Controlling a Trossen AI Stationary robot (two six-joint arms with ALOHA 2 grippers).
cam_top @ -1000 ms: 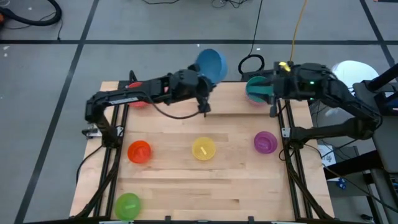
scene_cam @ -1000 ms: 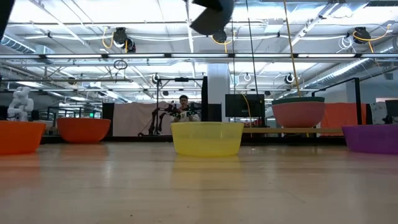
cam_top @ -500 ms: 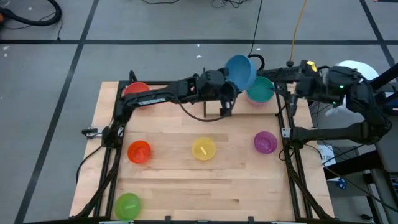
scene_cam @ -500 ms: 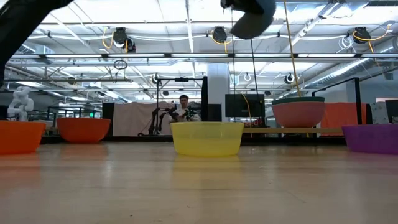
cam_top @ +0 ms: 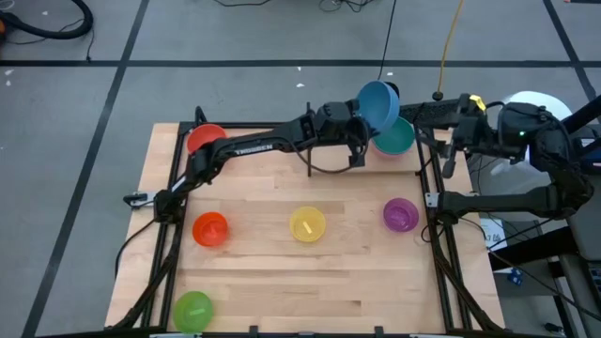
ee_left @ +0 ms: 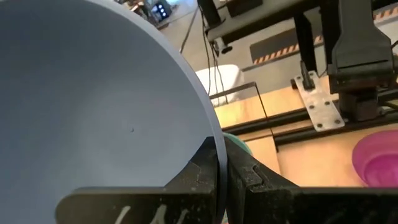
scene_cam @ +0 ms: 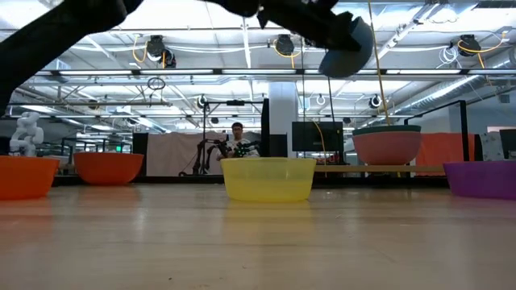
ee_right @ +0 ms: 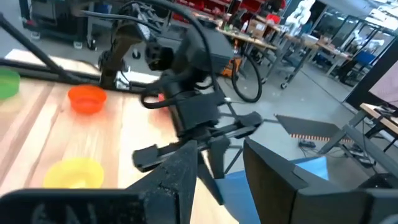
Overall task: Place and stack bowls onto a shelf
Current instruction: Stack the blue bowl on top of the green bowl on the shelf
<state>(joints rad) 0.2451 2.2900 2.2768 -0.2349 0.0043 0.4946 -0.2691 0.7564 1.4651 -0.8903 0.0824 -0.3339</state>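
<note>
My left gripper (cam_top: 362, 120) is shut on a blue bowl (cam_top: 378, 101), high over the table's far right. It shows pale grey-blue in the low view (scene_cam: 347, 47). Just beside and below it, a teal bowl (cam_top: 396, 138) sits nested in a pink bowl (scene_cam: 387, 148) on the shelf (scene_cam: 427, 168). My right gripper (ee_right: 221, 155) is open with nothing between its fingers, off the table's right edge past the shelf (cam_top: 448, 155). Red (cam_top: 205, 139), orange (cam_top: 210, 228), yellow (cam_top: 307, 225), purple (cam_top: 400, 215) and green (cam_top: 193, 309) bowls stand on the table. My left gripper pinches the blue bowl's rim (ee_left: 217, 146), one finger (ee_left: 198, 177) inside the bowl and the other (ee_left: 252, 180) on its outer wall. The fingers come nearly level from the table's left. The bowl is lifted clear and tipped on edge, its hollow facing up and left.
Black frame rails (cam_top: 430, 202) run along the table's left and right sides. My right arm (cam_top: 526, 131) stands just beyond the right rail. A wide strip of bare wood lies between the bowls in the middle and the near edge.
My left gripper has carried the blue bowl from the far middle toward the table's right edge and somewhat down, to just above the teal bowl; the bowl stays tipped. My right gripper has drawn back from the teal bowl toward the right edge, still open.
</note>
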